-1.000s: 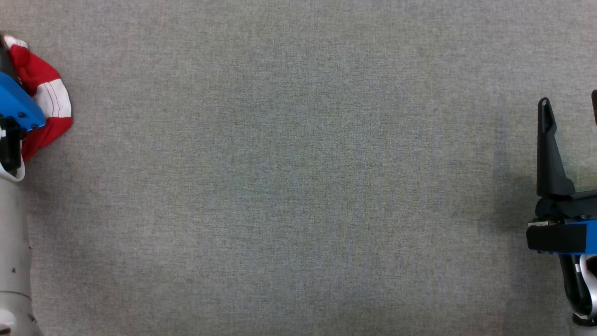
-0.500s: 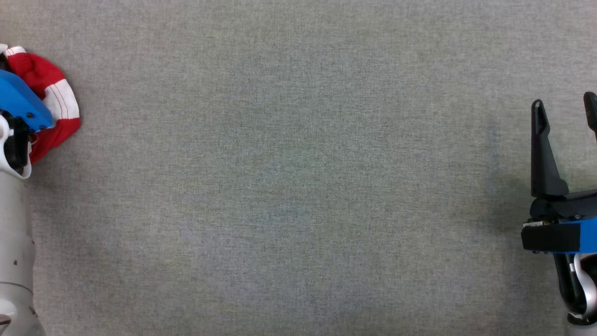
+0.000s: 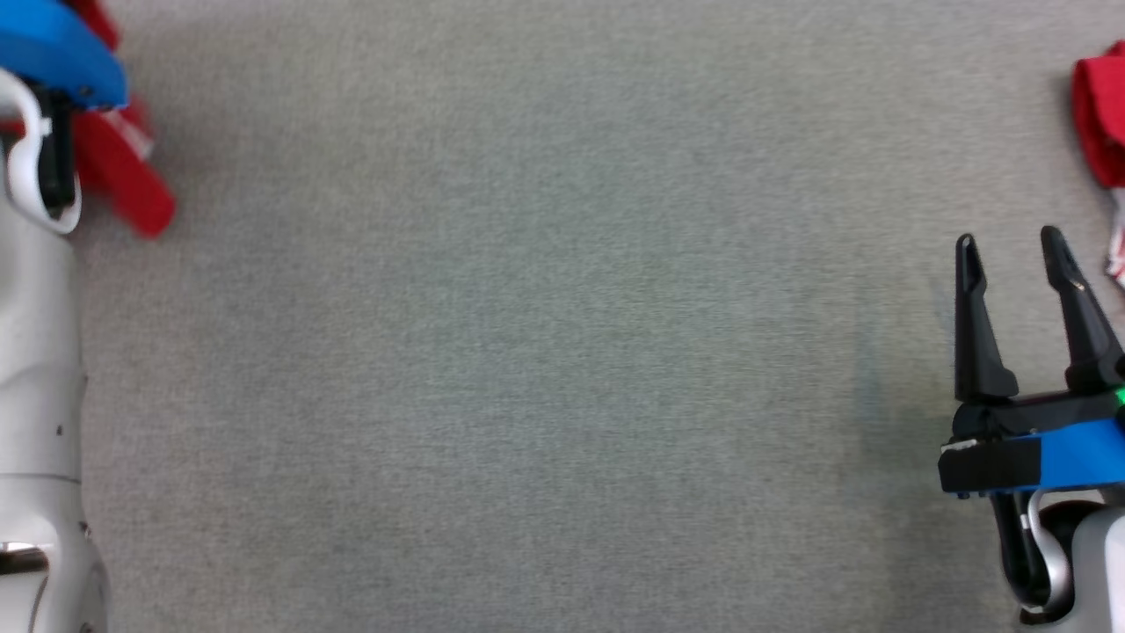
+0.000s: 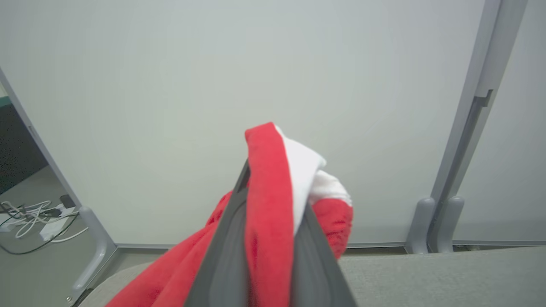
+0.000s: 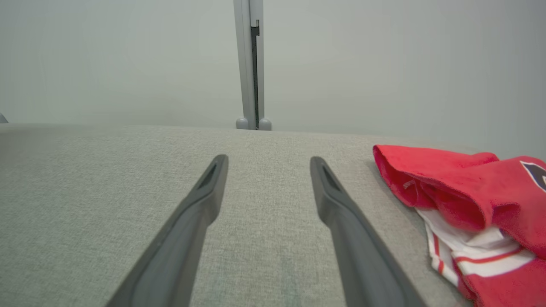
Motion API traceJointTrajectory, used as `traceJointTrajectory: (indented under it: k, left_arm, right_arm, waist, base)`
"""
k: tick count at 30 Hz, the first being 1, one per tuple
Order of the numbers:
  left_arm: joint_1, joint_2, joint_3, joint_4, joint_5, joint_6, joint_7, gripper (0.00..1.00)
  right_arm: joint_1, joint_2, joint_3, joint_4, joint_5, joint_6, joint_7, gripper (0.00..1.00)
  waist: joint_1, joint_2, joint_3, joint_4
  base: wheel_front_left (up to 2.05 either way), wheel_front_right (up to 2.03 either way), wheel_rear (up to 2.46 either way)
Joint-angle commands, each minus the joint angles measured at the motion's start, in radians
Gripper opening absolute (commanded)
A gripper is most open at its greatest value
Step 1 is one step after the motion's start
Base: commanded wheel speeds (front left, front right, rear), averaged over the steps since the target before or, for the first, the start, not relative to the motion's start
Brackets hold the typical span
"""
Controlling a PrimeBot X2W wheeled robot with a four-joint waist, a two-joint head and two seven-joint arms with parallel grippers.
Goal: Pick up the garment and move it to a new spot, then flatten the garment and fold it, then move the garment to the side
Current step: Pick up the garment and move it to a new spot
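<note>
Left gripper (image 4: 273,187) is pinched tight around the red-and-white garment (image 4: 260,149), raised off the left edge of the bench (image 3: 527,352), apparently for carrying, while the right gripper (image 3: 1009,239) hovers spread wide, empty.

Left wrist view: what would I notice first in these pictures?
The bright red and white fabric garment pinched in the left gripper, at the left edge of the grey cloth table. Next, another red and white cloth heap lying at the table's right edge, beside the open right gripper.
</note>
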Motion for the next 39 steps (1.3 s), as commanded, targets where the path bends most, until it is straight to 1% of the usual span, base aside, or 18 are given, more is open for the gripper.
traceJointTrajectory:
  k: [1, 5, 12, 17, 21, 25, 30, 31, 32, 37, 38, 39]
  left_arm:
    - [-0.024, -0.009, -0.018, -0.036, 0.009, -0.006, -0.008, 0.00]
    - [-0.036, -0.044, -0.086, -0.171, 0.015, -0.015, 0.004, 0.00]
    - [0.003, -0.111, -0.205, -0.416, -0.016, -0.021, 0.080, 0.00]
    - [0.053, -0.154, -0.282, -0.511, -0.040, -0.022, 0.126, 0.00]
    - [0.131, -0.180, -0.340, -0.541, -0.060, -0.019, 0.138, 0.00]
    - [0.252, -0.200, -0.379, -0.544, -0.084, -0.014, 0.132, 0.00]
    - [0.429, -0.215, -0.437, -0.521, -0.099, 0.002, 0.110, 0.00]
    - [0.429, -0.215, -0.437, -0.521, -0.099, 0.002, 0.110, 0.00]
    - [0.464, -0.218, -0.451, -0.513, -0.101, 0.002, 0.105, 0.00]
    - [0.599, -0.231, -0.542, -0.453, -0.112, -0.006, 0.089, 0.00]
    - [0.617, -0.234, -0.565, -0.441, -0.116, -0.007, 0.086, 0.04]
    - [0.630, -0.237, -0.584, -0.434, -0.117, -0.009, 0.081, 0.56]
  right_arm:
    - [0.013, 0.008, 0.000, 0.013, 0.005, 0.001, -0.011, 1.00]
    - [0.030, 0.023, 0.003, 0.051, 0.014, 0.000, -0.032, 1.00]
    - [0.048, 0.036, 0.011, 0.107, 0.030, 0.001, -0.067, 1.00]
    - [0.047, 0.038, 0.015, 0.133, 0.038, 0.001, -0.084, 1.00]
    - [0.046, 0.039, 0.015, 0.147, 0.054, 0.001, -0.094, 1.00]
    - [0.051, 0.039, 0.016, 0.161, 0.061, 0.001, -0.103, 1.00]
    - [0.059, 0.039, 0.013, 0.174, 0.067, 0.001, -0.110, 1.00]
    - [0.059, 0.039, 0.013, 0.174, 0.067, 0.001, -0.110, 1.00]
    - [0.059, 0.039, 0.013, 0.177, 0.067, 0.001, -0.110, 1.00]
    - [0.061, 0.038, 0.019, 0.185, 0.058, 0.001, -0.104, 1.00]
    - [0.063, 0.038, 0.016, 0.187, 0.056, 0.001, -0.103, 1.00]
    - [0.064, 0.038, 0.017, 0.187, 0.054, 0.001, -0.101, 1.00]
  waist:
    - [0.0000, 0.0000, -0.048, -0.048]
    - [0.0000, 0.0000, -0.091, -0.104]
    - [0.0000, 0.0000, -0.139, -0.203]
    - [0.0000, 0.0000, -0.149, -0.253]
    - [0.0000, 0.0000, -0.153, -0.272]
    - [0.0000, 0.0000, -0.158, -0.276]
    - [0.0000, 0.0000, -0.168, -0.258]
    - [0.0000, 0.0000, -0.168, -0.258]
    - [0.0000, 0.0000, -0.171, -0.254]
    - [0.0000, 0.0000, -0.192, -0.226]
    - [0.0000, 0.0000, -0.198, -0.219]
    - [0.0000, 0.0000, -0.202, -0.215]
  base:
    - [0.00, 0.00, 0.00]
    - [0.00, 0.00, 0.00]
    - [0.00, 0.00, 0.00]
    - [0.00, 0.00, 0.00]
    - [0.00, 0.00, 0.00]
    - [0.00, 0.00, 0.00]
    - [0.00, 0.00, 0.00]
    - [0.00, 0.00, 0.00]
    - [0.00, 0.00, 0.00]
    - [0.00, 0.00, 0.00]
    - [0.00, 0.00, 0.00]
    - [0.00, 0.00, 0.00]
